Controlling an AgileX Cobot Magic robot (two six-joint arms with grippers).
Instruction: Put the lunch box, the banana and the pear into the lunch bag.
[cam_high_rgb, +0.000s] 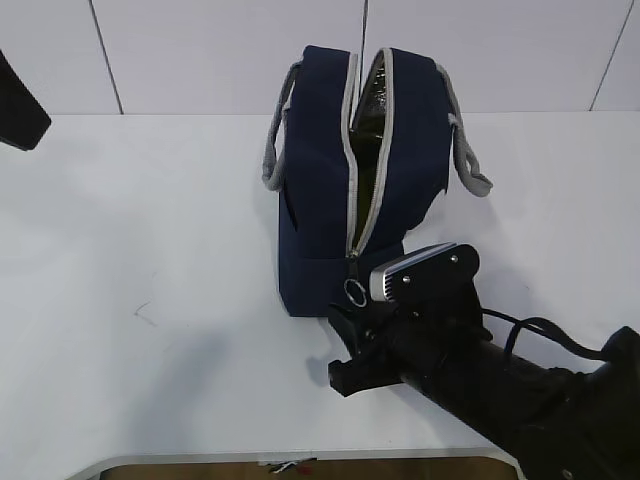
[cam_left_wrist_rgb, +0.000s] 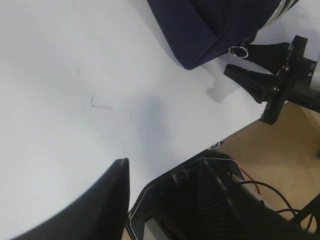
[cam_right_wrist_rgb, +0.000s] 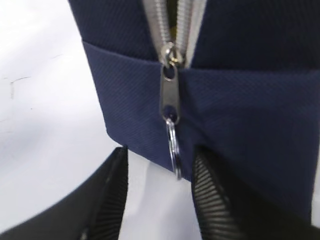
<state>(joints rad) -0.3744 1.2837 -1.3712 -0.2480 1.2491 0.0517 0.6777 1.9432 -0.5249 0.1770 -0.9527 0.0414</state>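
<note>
Boxy navy-blue fabric lunch bag (cam_high_rgb: 330, 190) sits unzipped mid white tabletop (cam_high_rgb: 130, 230), pale panelled wall behind. Right gripper (cam_right_wrist_rgb: 160, 200) fingers apart around its ring pull (cam_right_wrist_rgb: 173, 150); left gripper (cam_left_wrist_rgb: 120, 200) part open, empty.

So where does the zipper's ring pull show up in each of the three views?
Exterior view: ring pull hangs at the bottom of the open zipper, on the lunch bag's near end, centre frame, just above the right gripper.
Left wrist view: small and metallic at upper right, at the bag's corner.
Right wrist view: centre frame, between the gripper's fingers.
Shared landmark: the right gripper's black fingers.
</note>
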